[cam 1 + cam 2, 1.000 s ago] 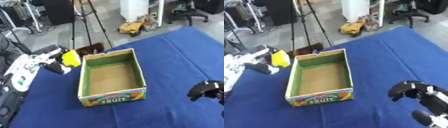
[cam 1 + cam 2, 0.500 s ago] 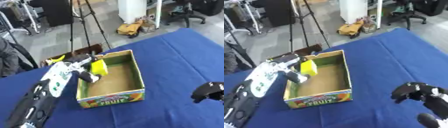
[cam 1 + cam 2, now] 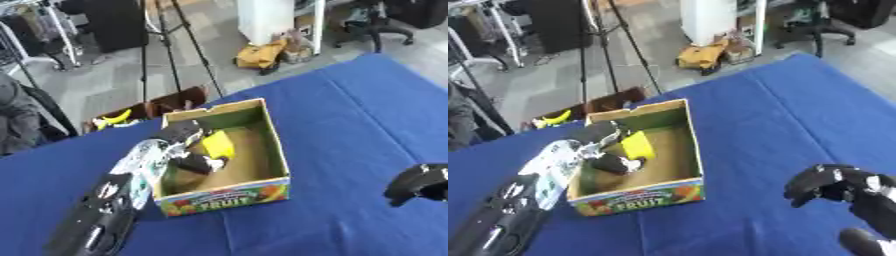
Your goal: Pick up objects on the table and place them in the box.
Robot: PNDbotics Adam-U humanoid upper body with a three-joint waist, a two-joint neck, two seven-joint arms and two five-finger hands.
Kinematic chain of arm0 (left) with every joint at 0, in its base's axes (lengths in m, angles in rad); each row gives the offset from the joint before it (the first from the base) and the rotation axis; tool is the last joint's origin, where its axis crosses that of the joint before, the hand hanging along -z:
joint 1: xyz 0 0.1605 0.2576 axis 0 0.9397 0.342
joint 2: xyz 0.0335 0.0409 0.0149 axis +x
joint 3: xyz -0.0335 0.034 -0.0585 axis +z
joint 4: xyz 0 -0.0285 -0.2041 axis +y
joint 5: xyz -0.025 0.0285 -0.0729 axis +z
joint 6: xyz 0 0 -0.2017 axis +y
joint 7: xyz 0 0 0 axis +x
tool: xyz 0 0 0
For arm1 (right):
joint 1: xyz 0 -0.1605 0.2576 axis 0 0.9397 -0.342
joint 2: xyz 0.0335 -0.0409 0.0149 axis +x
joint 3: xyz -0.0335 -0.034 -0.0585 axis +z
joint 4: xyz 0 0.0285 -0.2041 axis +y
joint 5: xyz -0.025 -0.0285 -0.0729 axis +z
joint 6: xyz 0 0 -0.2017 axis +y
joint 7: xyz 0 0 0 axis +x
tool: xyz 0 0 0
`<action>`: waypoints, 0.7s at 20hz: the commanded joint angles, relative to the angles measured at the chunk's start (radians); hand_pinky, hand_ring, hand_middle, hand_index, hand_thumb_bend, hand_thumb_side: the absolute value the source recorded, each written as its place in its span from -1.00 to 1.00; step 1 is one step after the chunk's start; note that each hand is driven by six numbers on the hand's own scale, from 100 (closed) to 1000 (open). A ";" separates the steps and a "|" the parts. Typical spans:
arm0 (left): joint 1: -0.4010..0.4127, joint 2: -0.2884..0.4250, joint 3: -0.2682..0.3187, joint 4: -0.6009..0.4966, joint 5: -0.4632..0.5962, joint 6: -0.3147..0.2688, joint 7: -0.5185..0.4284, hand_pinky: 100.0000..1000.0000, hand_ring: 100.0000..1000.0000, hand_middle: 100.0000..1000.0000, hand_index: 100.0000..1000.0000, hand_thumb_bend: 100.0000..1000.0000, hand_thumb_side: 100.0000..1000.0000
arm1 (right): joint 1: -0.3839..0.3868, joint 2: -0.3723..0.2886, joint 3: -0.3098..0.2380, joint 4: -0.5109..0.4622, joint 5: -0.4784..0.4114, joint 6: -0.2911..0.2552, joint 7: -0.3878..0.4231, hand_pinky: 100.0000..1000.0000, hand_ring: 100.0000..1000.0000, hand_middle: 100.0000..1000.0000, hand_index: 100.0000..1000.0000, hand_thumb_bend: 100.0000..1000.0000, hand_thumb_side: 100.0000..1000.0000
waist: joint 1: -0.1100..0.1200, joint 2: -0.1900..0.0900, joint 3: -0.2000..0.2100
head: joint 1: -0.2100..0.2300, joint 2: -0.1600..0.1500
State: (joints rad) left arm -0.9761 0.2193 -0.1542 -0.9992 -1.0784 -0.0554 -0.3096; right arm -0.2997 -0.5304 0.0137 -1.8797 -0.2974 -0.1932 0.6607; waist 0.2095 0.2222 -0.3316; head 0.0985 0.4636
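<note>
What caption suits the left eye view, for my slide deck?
Left hand holds a yellow object inside the box on the blue table; right hand idles at the right edge.

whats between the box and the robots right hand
Only bare blue tablecloth lies between the box and the right hand; the right eye view shows it best.

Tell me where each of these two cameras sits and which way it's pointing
Left eye view: in the robot's head, looking down at the box on the blue table; the left hand holds a yellow object inside the box, and only the right hand's edge shows at the right border.
Right eye view: the other eye beside it, facing the same way; the right hand shows more fully, fingers curled, holding nothing.
Shared: the same moment, box, table and both hands.
</note>
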 commanded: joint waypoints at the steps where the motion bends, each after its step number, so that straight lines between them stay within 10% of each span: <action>1: -0.013 0.027 0.025 -0.042 -0.052 0.016 0.052 0.68 0.56 0.57 0.80 1.00 0.57 | -0.009 -0.006 -0.003 -0.013 -0.009 0.004 -0.001 0.31 0.45 0.40 0.50 -0.21 0.09 | -0.018 -0.017 0.007 | -0.001 -0.008; 6: 0.006 0.044 0.044 -0.110 -0.064 0.038 0.127 0.69 0.57 0.60 0.81 1.00 0.51 | -0.004 -0.004 -0.008 -0.012 -0.012 0.005 -0.006 0.31 0.45 0.40 0.50 -0.20 0.08 | -0.027 -0.019 0.032 | -0.015 -0.005; 10: 0.036 0.064 0.107 -0.213 -0.003 0.052 0.193 0.55 0.43 0.47 0.68 0.47 0.43 | 0.012 0.000 -0.021 -0.007 -0.013 0.007 -0.019 0.31 0.45 0.40 0.49 -0.19 0.08 | -0.044 -0.026 0.089 | -0.041 0.012; 14: 0.212 0.127 0.116 -0.505 0.426 0.128 0.455 0.39 0.29 0.32 0.54 -0.09 0.61 | 0.024 -0.003 -0.036 -0.006 -0.016 0.006 -0.038 0.31 0.45 0.40 0.49 -0.18 0.06 | -0.057 -0.030 0.161 | -0.072 0.035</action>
State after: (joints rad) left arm -0.7539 0.2999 -0.0510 -1.4128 -0.7687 0.0531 0.0765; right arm -0.2694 -0.5214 -0.0089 -1.8766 -0.3029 -0.1863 0.6309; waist 0.1633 0.2125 -0.1628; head 0.0360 0.4916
